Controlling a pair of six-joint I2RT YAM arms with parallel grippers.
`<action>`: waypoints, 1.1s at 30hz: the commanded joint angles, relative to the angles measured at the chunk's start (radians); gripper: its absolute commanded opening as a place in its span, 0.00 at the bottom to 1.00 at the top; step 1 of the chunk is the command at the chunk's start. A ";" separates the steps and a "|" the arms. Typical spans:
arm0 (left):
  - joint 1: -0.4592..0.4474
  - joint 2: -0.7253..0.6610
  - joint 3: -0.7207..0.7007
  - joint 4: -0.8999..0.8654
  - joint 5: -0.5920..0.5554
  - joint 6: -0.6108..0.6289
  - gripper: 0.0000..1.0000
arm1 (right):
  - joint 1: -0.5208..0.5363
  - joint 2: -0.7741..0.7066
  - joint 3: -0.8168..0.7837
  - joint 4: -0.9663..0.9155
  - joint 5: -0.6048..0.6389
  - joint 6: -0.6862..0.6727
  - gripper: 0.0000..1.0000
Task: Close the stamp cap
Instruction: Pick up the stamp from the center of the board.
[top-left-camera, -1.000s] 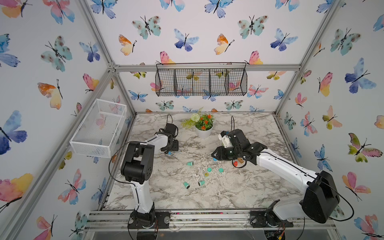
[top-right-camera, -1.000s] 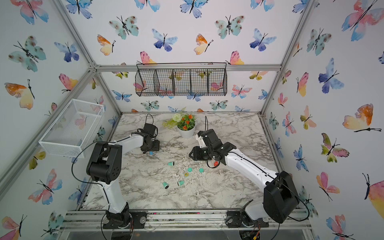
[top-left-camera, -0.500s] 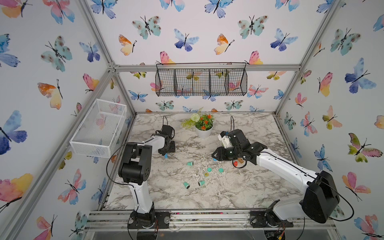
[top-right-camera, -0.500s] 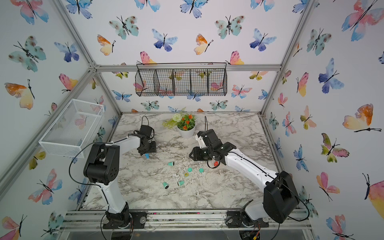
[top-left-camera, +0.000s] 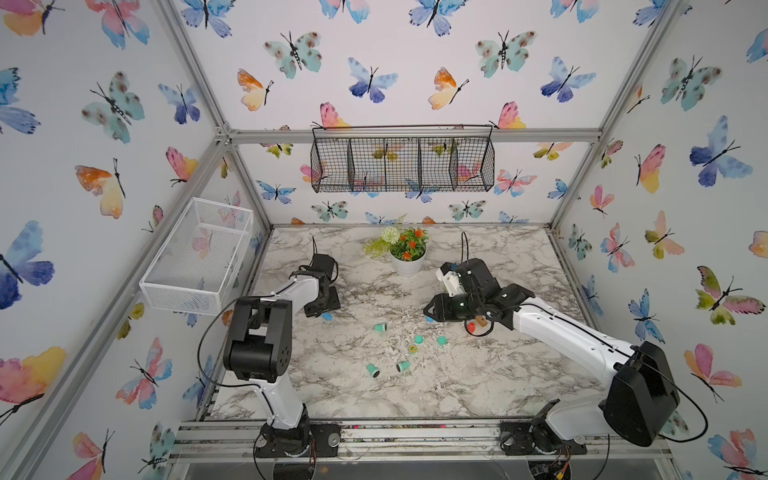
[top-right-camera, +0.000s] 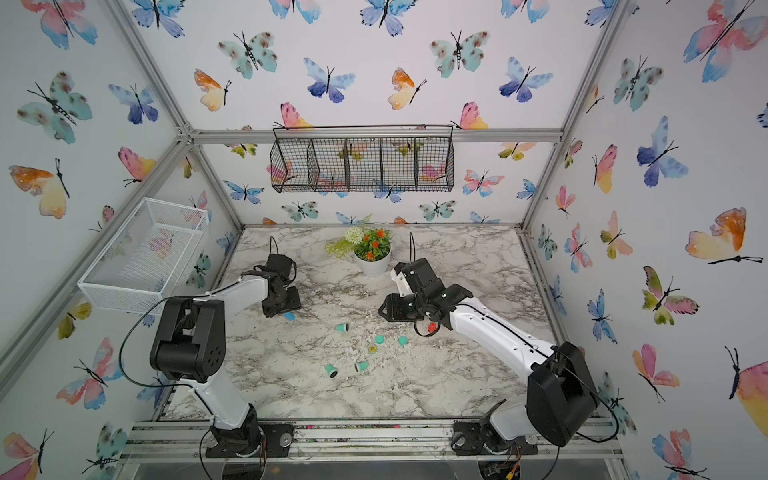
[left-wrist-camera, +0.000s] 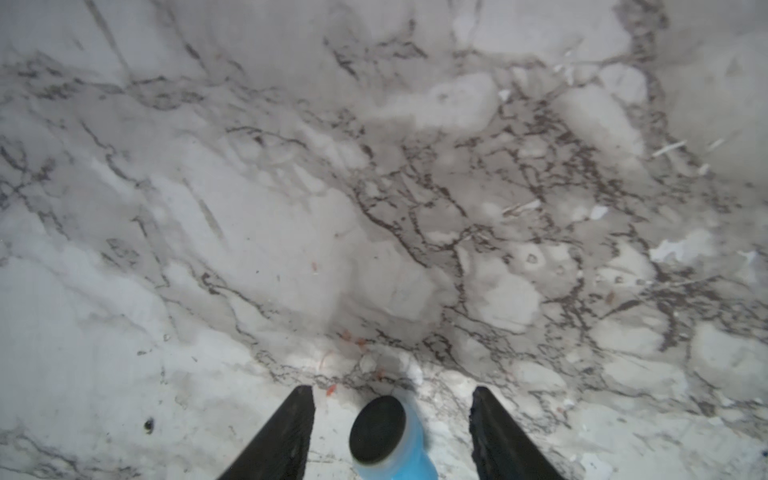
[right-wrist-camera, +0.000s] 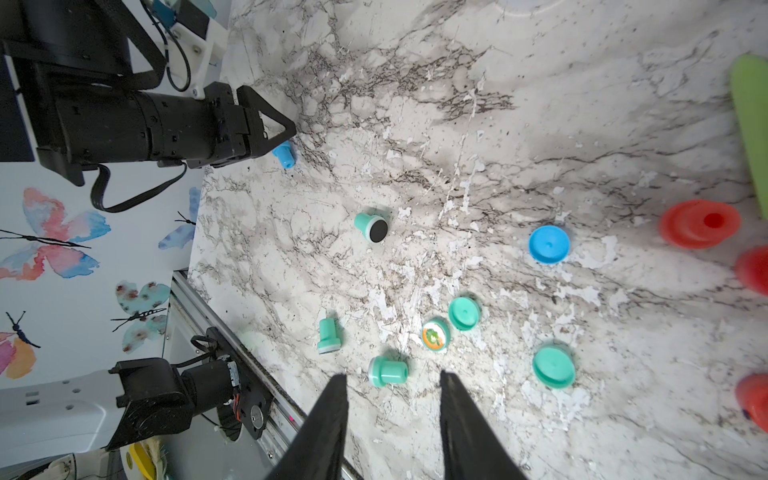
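A blue stamp (left-wrist-camera: 388, 440) lies on its side on the marble table (top-left-camera: 478, 374), black pad towards the left wrist camera. My left gripper (left-wrist-camera: 392, 399) is open around the stamp, with a gap to each finger; both top views show the stamp (top-left-camera: 327, 316) (top-right-camera: 289, 316) at the fingertips. The blue cap (right-wrist-camera: 548, 244) lies apart, near the table's middle (top-left-camera: 429, 319), just under my right gripper (top-left-camera: 428, 309). In the right wrist view the right gripper (right-wrist-camera: 392, 415) is open and holds nothing.
Three teal stamps (top-left-camera: 380, 327) (top-left-camera: 372, 370) (top-left-camera: 403, 366), two teal caps (top-left-camera: 419, 339) (top-left-camera: 442, 340) and a stickered cap (top-left-camera: 412, 349) lie mid-table. Red stamp parts (right-wrist-camera: 700, 224) sit by the right arm. A flower pot (top-left-camera: 407, 259) stands at the back, a white basket (top-left-camera: 199, 257) on the left wall.
My left gripper has shifted a little to the left and its fingers have narrowed around the blue stamp. The right arm has not moved.
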 joint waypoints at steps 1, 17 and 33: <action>0.027 -0.020 -0.033 -0.030 0.076 -0.054 0.55 | 0.001 0.011 0.020 -0.031 -0.003 -0.019 0.39; 0.037 -0.014 -0.068 0.023 0.249 -0.087 0.36 | 0.002 0.012 0.028 -0.047 0.002 -0.023 0.38; 0.005 -0.036 -0.112 0.059 0.319 -0.107 0.29 | 0.003 0.018 0.026 -0.043 -0.007 -0.017 0.38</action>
